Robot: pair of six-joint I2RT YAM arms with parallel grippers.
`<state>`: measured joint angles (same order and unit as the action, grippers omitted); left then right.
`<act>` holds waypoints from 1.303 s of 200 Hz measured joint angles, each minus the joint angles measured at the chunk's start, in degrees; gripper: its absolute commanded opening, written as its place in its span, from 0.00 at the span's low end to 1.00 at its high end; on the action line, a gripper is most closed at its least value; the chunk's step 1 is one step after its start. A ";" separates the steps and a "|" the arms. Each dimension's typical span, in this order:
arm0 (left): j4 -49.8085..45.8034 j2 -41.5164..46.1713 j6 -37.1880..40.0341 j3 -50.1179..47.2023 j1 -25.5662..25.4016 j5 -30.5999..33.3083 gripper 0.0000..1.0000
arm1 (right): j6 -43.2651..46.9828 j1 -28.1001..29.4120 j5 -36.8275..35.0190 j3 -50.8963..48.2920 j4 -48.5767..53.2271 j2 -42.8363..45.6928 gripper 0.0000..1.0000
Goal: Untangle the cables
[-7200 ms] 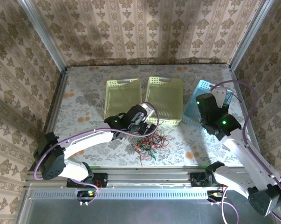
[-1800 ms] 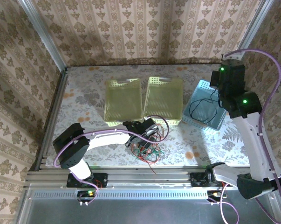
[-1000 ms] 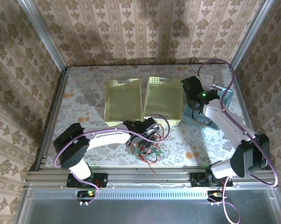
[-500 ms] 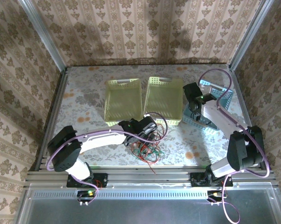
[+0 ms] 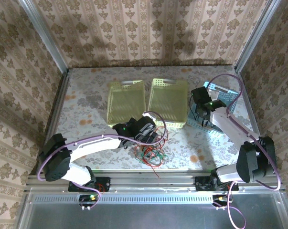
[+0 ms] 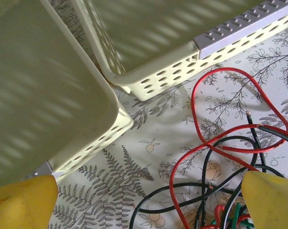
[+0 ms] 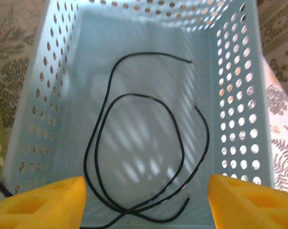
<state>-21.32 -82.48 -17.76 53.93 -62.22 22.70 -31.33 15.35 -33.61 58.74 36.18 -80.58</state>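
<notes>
**Loose tangle at the front, black wires in the blue basket**

On the left, the left end effector point(image 5: 144, 131) hangs low over the leaf-printed table point(image 5: 86, 105), just in front of the yellow baskets. In its wrist view its soft yellow foam pads point(image 6: 20, 202) stand wide apart with nothing between them. Just right of it and nearer the front edge lies the knot of cables point(image 5: 151, 152): thin, glossy red, green and black wires looped over one another. Seen close, a red cable point(image 6: 192, 107) arcs into a rounded loop over the black strands, and bare ends show at two tips.

Behind the knot sit two pale yellow plastic baskets side by side, the left basket point(image 5: 110, 102) and the middle basket point(image 5: 170, 82). Both are rectangular, with rounded corners and walls punched with rows of small holes.

Farther right is a light blue basket point(image 5: 226, 95), with perforated walls point(image 7: 229, 95) and a smooth floor. Black cables point(image 7: 148, 53) lie curled inside it in slack loops. The right end effector point(image 5: 200, 109) hovers over this basket, its foam pads point(image 7: 251, 198) spread and gripping nothing.
</notes>
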 measured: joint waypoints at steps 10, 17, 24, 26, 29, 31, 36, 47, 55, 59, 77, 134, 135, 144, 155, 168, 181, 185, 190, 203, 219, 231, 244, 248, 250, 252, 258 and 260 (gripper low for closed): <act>0.11 0.00 0.00 -0.07 0.07 0.13 1.00 | 0.00 0.68 0.87 -0.48 -0.90 -0.17 0.68; 0.17 0.00 0.00 -0.17 0.07 0.20 1.00 | -0.04 1.29 1.60 -0.96 -1.75 -0.11 0.68; 0.33 0.00 -0.02 -0.31 0.07 0.28 1.00 | -0.24 1.66 2.51 -1.25 -2.29 -0.11 0.67; 0.33 0.00 -0.02 -0.37 0.07 0.31 1.00 | -0.26 1.81 2.78 -1.42 -2.60 -0.11 0.67; 0.35 0.00 -0.02 -0.44 0.07 0.31 1.00 | -0.44 1.95 3.21 -1.60 -2.89 -0.11 0.67; 0.37 0.00 -0.02 -0.48 0.07 0.31 1.00 | -0.48 2.01 3.45 -1.66 -2.97 -0.11 0.67; 0.42 0.00 -0.02 -0.63 0.07 0.31 1.00 | -0.68 2.25 4.24 -1.90 -3.30 -0.13 0.66; 0.37 0.00 -0.04 -0.81 0.07 0.28 1.00 | -1.18 2.32 5.77 -2.03 -3.72 -0.50 0.66; 0.35 0.00 -0.04 -0.85 0.07 0.31 1.00 | -1.68 2.25 6.78 -2.01 -4.50 -1.25 0.66; 0.39 0.00 -0.04 -0.87 0.07 0.28 1.00 | -1.88 2.21 7.19 -1.99 -4.87 -1.64 0.66; 0.37 0.00 -0.07 -0.90 0.07 0.28 1.00 | -2.38 1.68 8.83 -1.62 -6.05 -4.83 0.66; 0.35 0.00 -0.52 -1.05 0.07 0.31 1.00 | -4.74 -2.40 11.21 1.29 -7.76 -10.67 0.66; 0.35 0.00 -0.55 -1.07 0.07 0.31 1.00 | -4.74 -2.47 11.23 1.29 -7.78 -10.67 0.66; 0.37 0.00 -0.63 -1.16 0.07 0.31 1.00 | -4.92 -3.23 11.45 1.36 -7.76 -10.80 0.67; 0.37 0.00 -0.66 -1.25 0.07 0.33 1.00 | -5.09 -4.00 11.65 1.62 -7.72 -11.15 0.67; 0.35 0.00 -0.66 -1.38 0.07 0.31 1.00 | -5.53 -5.09 11.87 2.47 -7.65 -12.00 0.67; 0.37 0.00 -0.66 -1.38 0.07 0.31 1.00 | -6.32 -6.25 12.02 3.52 -7.52 -13.16 0.67; 0.37 0.00 -0.66 -1.38 0.07 0.31 1.00 | -6.51 -6.54 12.04 3.80 -7.48 -13.51 0.67; 0.37 0.00 -0.66 -1.38 0.07 0.31 1.00 | -6.82 -6.95 12.04 4.31 -7.15 -14.14 0.67; 0.35 0.00 -0.66 -1.38 0.07 0.31 1.00 | -7.65 -7.74 12.02 5.44 -6.32 -15.54 0.68; 0.35 0.00 -0.66 -1.38 0.07 0.31 1.00 | -8.52 -8.39 12.02 6.80 -5.33 -17.40 0.68; 0.37 0.00 -0.66 -1.38 0.07 0.31 1.00 | -9.27 -8.59 12.04 7.87 -4.68 -19.04 0.68; 0.35 0.00 -0.66 -1.38 0.07 0.31 1.00 | -9.57 -8.57 12.28 8.31 -4.63 -20.44 0.68; 0.35 0.00 -0.66 -1.38 0.07 0.31 1.00 | -9.62 -8.57 12.48 8.39 -4.63 -20.85 0.68; 0.35 0.00 -0.66 -1.38 0.07 0.31 1.00 | -9.64 -8.57 12.55 8.41 -4.63 -21.09 0.68; 0.35 0.00 -0.66 -1.38 0.07 0.31 1.00 | -9.62 -8.57 12.63 8.44 -4.66 -21.27 0.68; 0.35 0.00 -0.66 -1.38 0.07 0.31 1.00 | -9.60 -8.57 12.96 8.61 -4.63 -21.90 0.68; 0.35 0.00 -0.66 -1.38 0.07 0.31 1.00 | -9.60 -8.57 13.11 8.68 -4.63 -22.16 0.68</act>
<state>-20.97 -82.48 -18.41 52.56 -62.15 23.00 -40.93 6.79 -20.49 67.42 31.55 -102.74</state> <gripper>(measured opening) 0.999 0.676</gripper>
